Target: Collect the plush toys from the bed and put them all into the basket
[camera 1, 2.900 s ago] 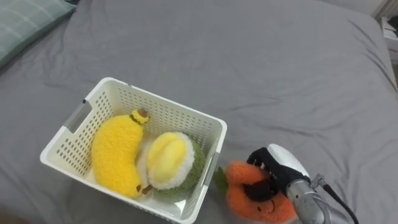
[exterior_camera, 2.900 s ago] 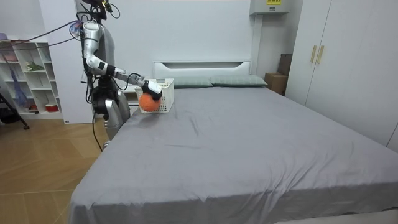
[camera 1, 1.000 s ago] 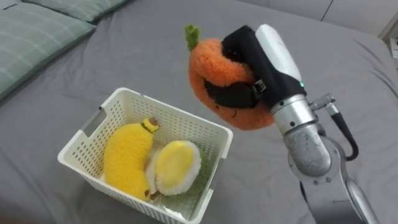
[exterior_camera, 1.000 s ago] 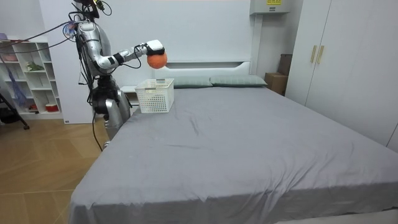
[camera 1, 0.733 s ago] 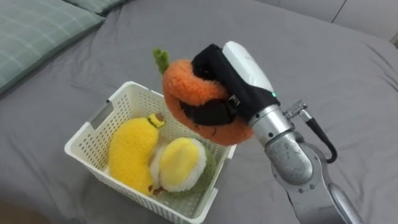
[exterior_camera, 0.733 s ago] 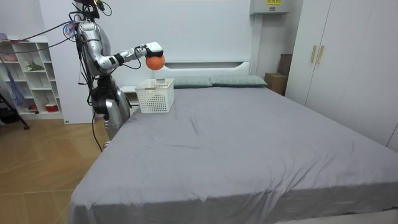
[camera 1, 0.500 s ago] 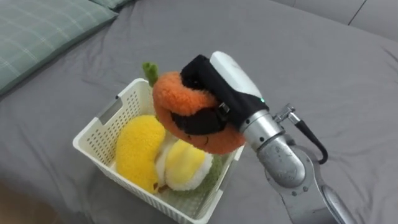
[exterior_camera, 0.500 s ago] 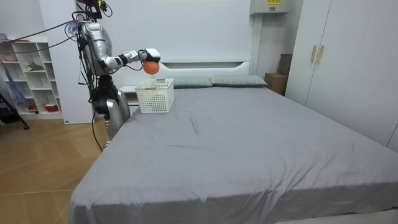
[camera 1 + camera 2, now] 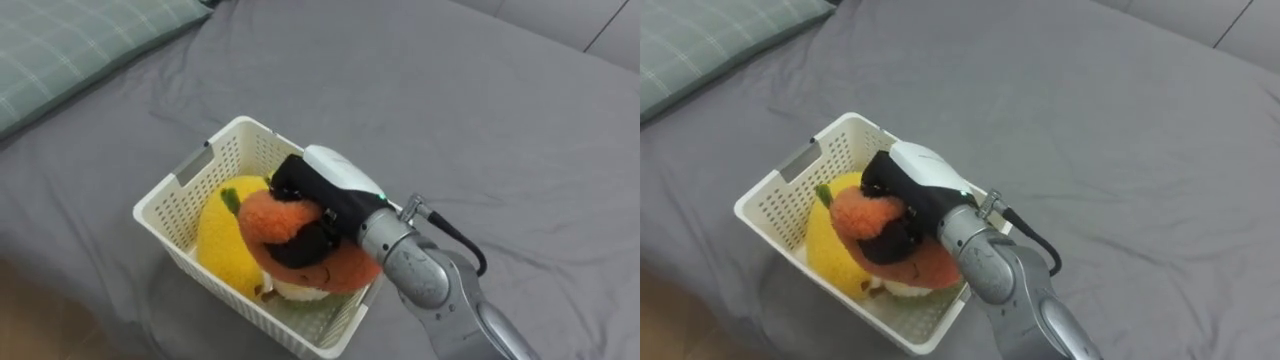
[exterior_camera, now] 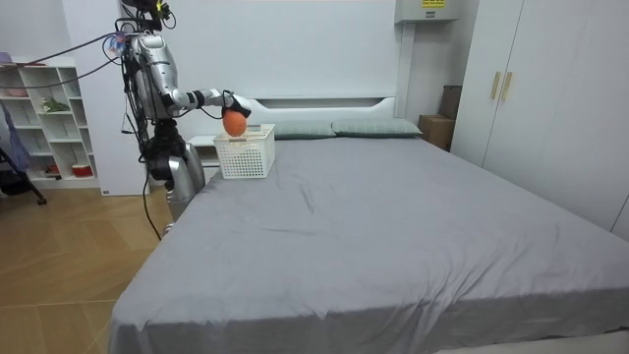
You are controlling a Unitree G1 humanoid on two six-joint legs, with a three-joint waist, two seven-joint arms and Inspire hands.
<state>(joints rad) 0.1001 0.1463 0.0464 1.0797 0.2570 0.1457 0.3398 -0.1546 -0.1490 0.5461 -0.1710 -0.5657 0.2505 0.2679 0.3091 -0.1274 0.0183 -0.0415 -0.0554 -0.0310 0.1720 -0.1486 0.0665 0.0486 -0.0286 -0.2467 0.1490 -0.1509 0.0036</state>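
**Right hand lowering position over the basket, toy in grasp**

The right hand [image 9: 330, 185] reaches in from the lower right of the eye views. Its dark fingers [image 9: 298, 190] are curled tightly round the orange plush toy [image 9: 300, 250]. The toy bulges out below and to the left of the palm, with its small green stalk [image 9: 229, 198] pointing away from the hand to the left.

Hand and toy sit within the mouth of the white basket [image 9: 170, 200], over its right half, and the toy's underside is level with or just below the rim. Whether the toy already rests on the contents cannot be told.

Immediately left of the hand, inside the basket, lies a yellow banana plush [image 9: 222, 245]. Directly beneath the held toy a pale cream plush [image 9: 292, 293] shows as a narrow edge, mostly covered.

The basket stands on the grey bed sheet [image 9: 500, 120], which extends beyond and to the right of the hand. A green checked pillow [image 9: 80, 40] lies well beyond the hand, to the upper left.

In the room view the robot stands on the wooden floor at the bedside, near the head end, on the room view's left. Its right arm is stretched forward, holding the orange toy [image 10: 234, 122] just above the basket [image 10: 246, 152]. A white shelf unit [image 10: 44, 118] stands behind the robot.
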